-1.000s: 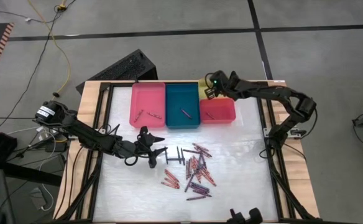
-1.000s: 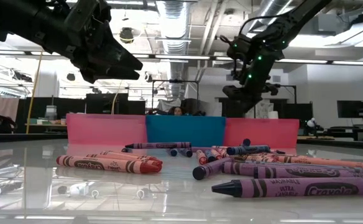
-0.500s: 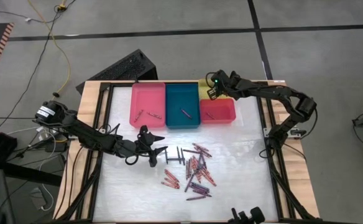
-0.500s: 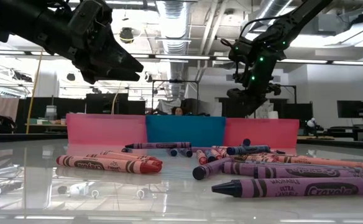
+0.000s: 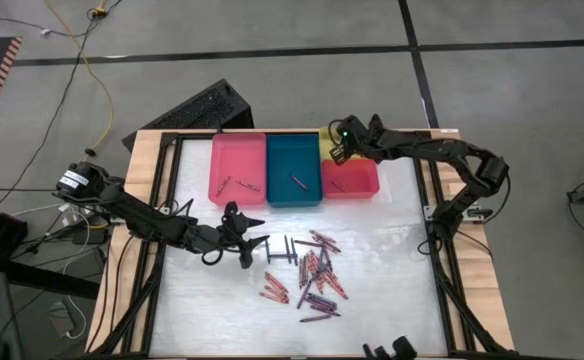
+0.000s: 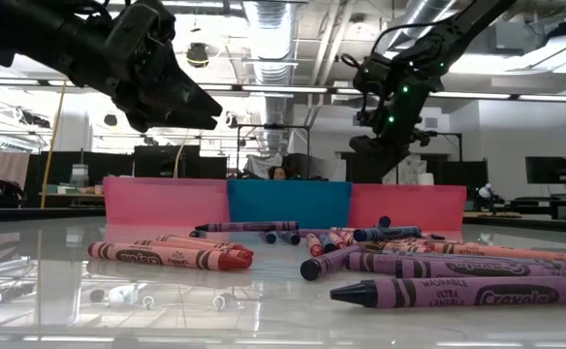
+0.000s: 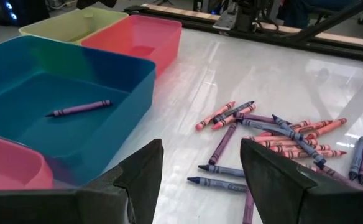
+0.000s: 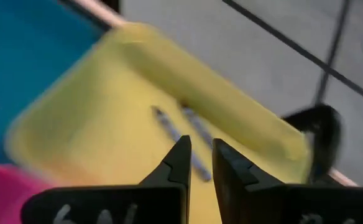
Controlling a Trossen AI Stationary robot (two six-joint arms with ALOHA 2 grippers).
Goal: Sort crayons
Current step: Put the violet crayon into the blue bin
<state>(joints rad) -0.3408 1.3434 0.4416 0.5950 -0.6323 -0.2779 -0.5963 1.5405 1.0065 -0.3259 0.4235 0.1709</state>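
We read the loose crayons (image 5: 307,278) as the heart of the coming move: they lie in a heap on the table (image 5: 392,250) at its near middle, just to the right of the left pincer (image 5: 255,246), which hovers above the table with its fingers spread and nothing between them. Most sticks in the heap run roughly near-to-far or on a slant, and two dark blue ones (image 7: 222,175) at the heap's near-left edge lie near-to-far too, closest to that pincer. We judge the left arm the nearer one by far, with nothing standing between it and the heap.

Farther off stand the pink tray (image 5: 237,170), the teal tray (image 5: 294,172) holding one purple crayon (image 7: 79,109), and the red tray (image 5: 350,178). Farthest, the right pincer (image 5: 336,150) hangs over the yellow tray (image 8: 101,106), fingers slightly apart and empty, two greyish crayons (image 8: 181,134) lying below it.
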